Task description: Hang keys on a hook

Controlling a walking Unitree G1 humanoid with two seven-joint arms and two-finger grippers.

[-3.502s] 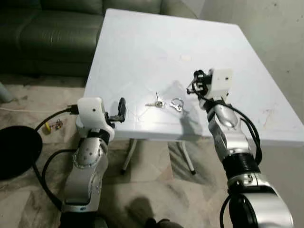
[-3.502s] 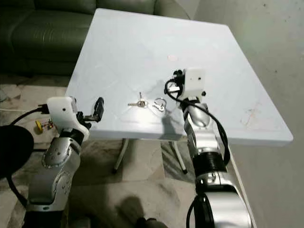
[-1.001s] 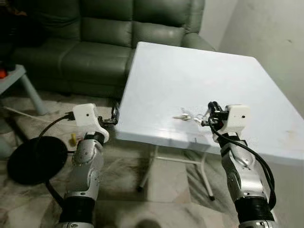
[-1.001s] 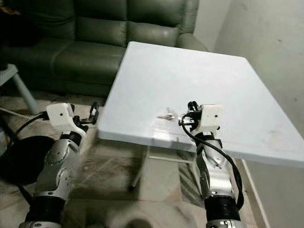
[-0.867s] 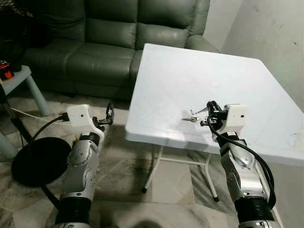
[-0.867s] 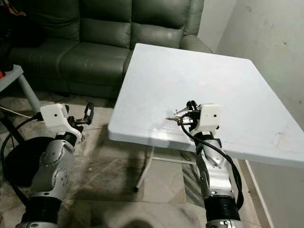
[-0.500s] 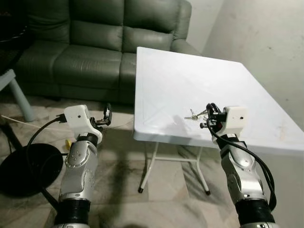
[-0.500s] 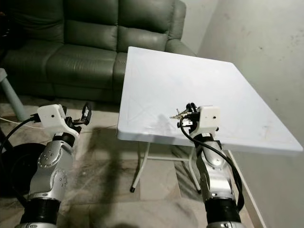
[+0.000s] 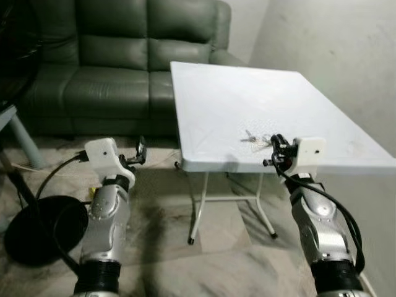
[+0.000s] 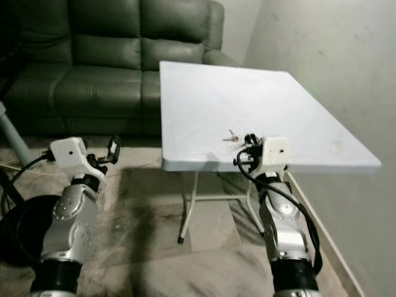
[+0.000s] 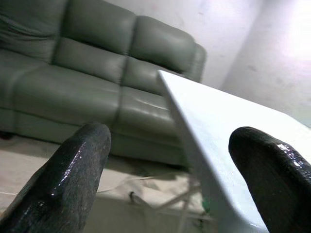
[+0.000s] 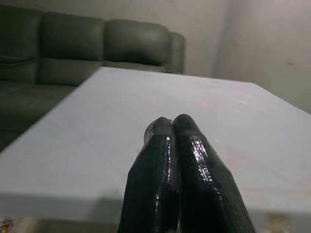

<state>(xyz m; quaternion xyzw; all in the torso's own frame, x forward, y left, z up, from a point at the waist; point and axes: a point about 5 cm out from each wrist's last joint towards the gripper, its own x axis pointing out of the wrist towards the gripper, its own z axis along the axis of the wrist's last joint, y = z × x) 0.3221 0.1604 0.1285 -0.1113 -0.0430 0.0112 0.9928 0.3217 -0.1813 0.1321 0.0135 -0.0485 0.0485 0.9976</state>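
The small bunch of silver metal keys (image 9: 255, 140) lies flat on the white square folding table (image 9: 216, 93), just ahead of the right gripper (image 9: 273, 150), whose two black fingers (image 12: 180, 170) are pressed together on nothing. That suggests the grasp has yet to be made. The left gripper (image 9: 141, 152) hangs wide apart and empty, well off from the keys near the dark green leather sofa (image 9: 105, 49). I see no hook or container.
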